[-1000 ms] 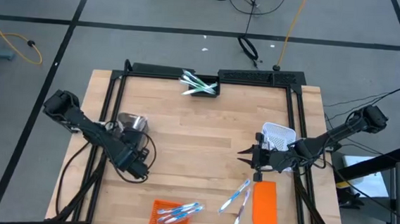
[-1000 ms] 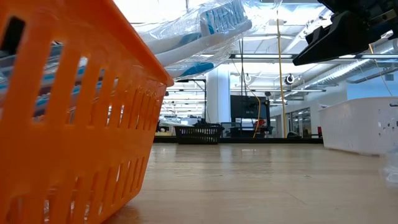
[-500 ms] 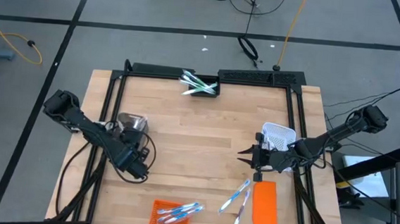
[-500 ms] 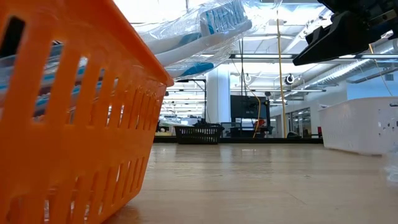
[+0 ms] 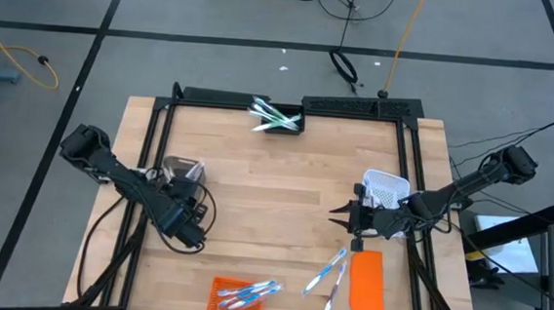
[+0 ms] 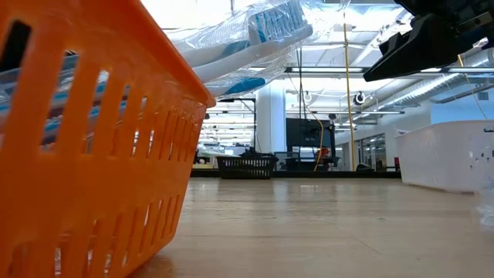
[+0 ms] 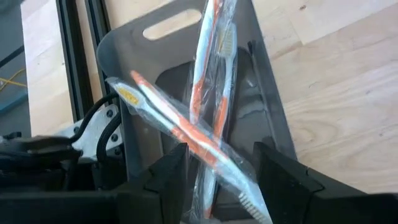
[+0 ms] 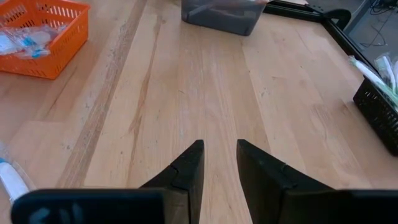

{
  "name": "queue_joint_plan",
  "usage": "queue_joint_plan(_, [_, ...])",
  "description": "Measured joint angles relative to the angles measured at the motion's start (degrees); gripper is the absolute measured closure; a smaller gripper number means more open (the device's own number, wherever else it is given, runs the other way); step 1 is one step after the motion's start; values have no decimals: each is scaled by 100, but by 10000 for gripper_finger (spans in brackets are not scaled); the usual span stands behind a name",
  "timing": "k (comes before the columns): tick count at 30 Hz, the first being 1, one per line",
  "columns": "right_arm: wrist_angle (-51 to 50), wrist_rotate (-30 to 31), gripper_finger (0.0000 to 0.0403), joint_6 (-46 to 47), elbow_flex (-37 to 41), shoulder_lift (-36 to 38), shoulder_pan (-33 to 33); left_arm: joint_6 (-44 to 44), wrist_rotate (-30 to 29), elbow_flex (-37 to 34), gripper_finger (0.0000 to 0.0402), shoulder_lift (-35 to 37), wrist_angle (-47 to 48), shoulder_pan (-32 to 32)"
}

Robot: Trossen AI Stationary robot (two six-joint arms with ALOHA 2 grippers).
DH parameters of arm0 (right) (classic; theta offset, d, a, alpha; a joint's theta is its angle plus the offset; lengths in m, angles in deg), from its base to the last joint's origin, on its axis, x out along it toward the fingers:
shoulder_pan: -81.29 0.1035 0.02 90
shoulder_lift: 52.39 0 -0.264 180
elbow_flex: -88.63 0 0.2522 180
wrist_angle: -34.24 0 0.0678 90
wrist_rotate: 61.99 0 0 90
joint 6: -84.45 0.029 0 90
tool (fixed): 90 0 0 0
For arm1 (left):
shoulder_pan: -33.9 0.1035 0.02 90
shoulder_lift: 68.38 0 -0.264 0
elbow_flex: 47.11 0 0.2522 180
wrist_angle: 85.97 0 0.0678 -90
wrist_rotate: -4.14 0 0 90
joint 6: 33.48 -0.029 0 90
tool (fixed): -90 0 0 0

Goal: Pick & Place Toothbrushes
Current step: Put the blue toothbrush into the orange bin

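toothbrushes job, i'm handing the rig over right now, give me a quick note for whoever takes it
Left pincer: open, over the grey bin at the table's left edge; orange-accented wrapped toothbrushes lie crossed inside.
Right pincer: narrow gap, empty, above bare table beside the white mesh basket.
Done: blue toothbrushes in the orange basket, green ones in the black basket.
Left: loose toothbrushes on the table next to the flat orange lid.

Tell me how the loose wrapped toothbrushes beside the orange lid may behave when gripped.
The toothbrushes look thin and probably light. Their clear wrap may be slippery. Lying flat on the table beside the lid, they leave the fingers little height to catch.
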Motion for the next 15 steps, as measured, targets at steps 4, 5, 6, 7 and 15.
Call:
queue_joint_plan(4, [0,0,316,0,0,0,0,29,-158,0,217,-2,35,0])
queue_joint_plan(5, [0,0,316,0,0,0,0,67,-196,0,218,-2,55,0])
queue_joint_plan(6, [0,-2,316,0,0,0,0,97,-234,0,218,-2,63,-1])
queue_joint_plan(7, [0,-5,316,0,0,0,0,97,-300,0,218,-2,61,0])
queue_joint_plan(15, [-2,-283,316,51,0,0,0,-645,-1187,2,218,-2,-539,0])
